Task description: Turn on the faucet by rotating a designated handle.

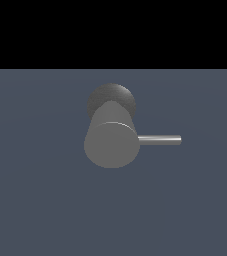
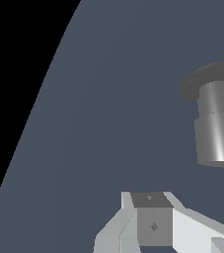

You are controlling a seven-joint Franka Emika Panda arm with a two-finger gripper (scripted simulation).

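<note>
Nearest the wrist camera, the pincer [image 2: 153, 225] shows only blocky white-grey housing; whether it is parted cannot be told. Farther off, the matte grey faucet [image 1: 111, 142] stands on the slate-blue surface [image 1: 35, 200], cylinder fronting a darker flat round plate, its thin metallic handle [image 1: 159, 140] projecting toward the exterior view's right.

One faucet [image 1: 110, 145], made of two joined parts: one fat grey cylinder with a flat round face, one darker flat round plate behind it. One handle [image 1: 159, 140], a thin rod. One gripper [image 2: 153, 225], partly visible in wrist view.
</note>
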